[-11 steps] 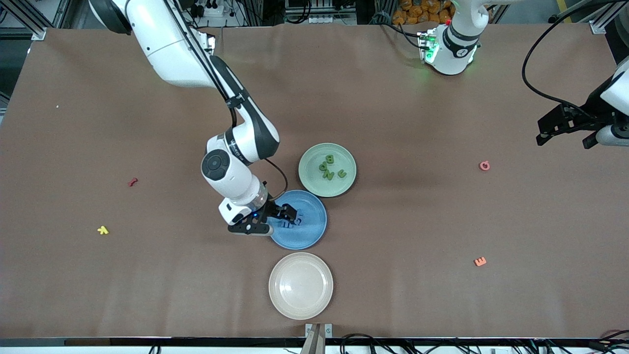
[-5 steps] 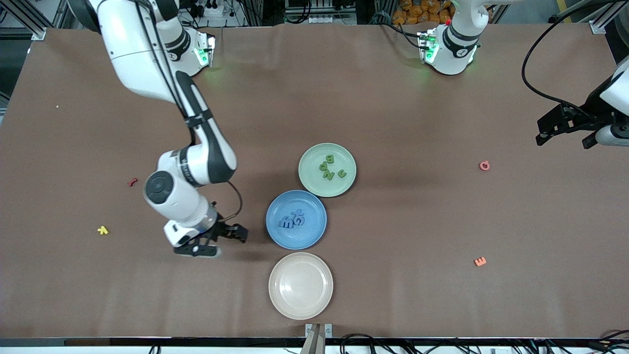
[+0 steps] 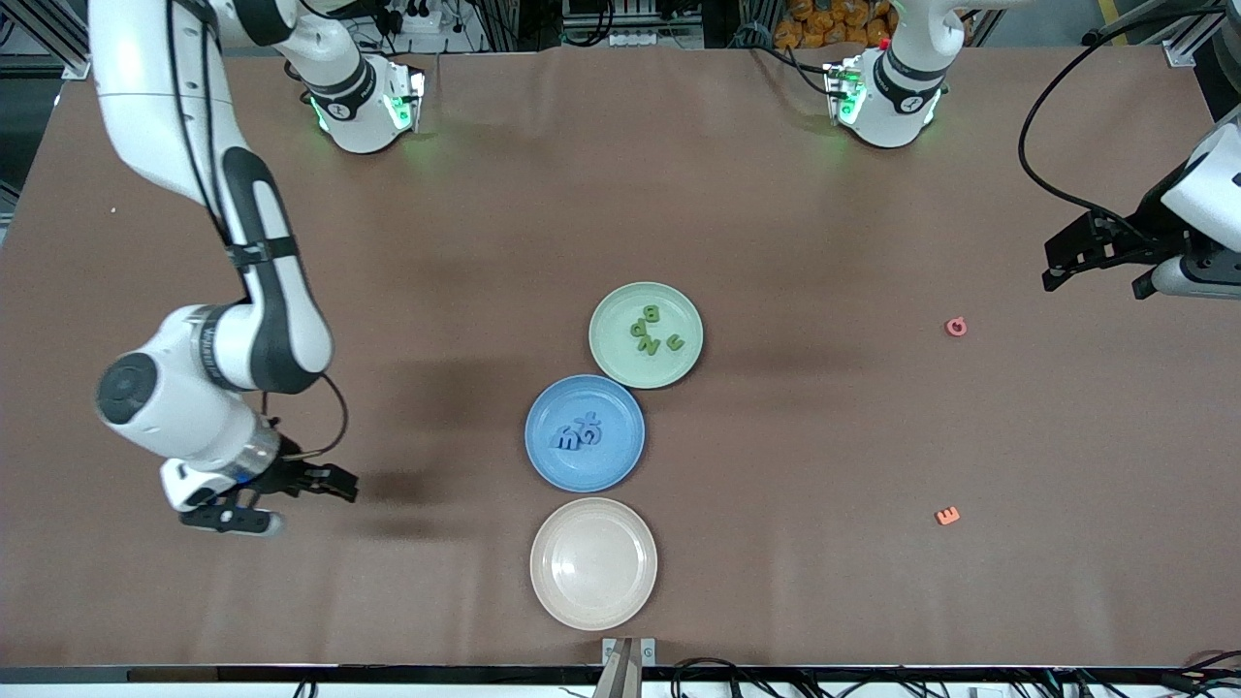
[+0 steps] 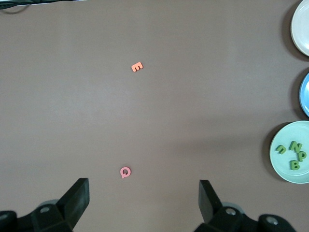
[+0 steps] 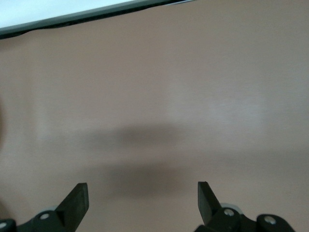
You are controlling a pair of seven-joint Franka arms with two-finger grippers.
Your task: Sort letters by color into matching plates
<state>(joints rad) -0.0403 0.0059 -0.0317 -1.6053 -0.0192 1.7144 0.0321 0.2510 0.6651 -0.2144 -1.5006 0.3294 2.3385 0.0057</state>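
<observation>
The brown table (image 3: pixel 776 194) carries green (image 3: pixel 646 334), blue (image 3: pixel 585 432) and cream plates (image 3: pixel 593 563), plus pink (image 3: pixel 956 327) and orange letters (image 3: pixel 947 516).

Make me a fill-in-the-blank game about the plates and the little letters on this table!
1. The green letters lie in the ____ plate.
2. The cream plate holds ____ letters.
3. The blue plate sits between the green plate and the ____ plate.
4. The right gripper is over bare table with its fingers ____.

Missing words: green; no; cream; open
</observation>
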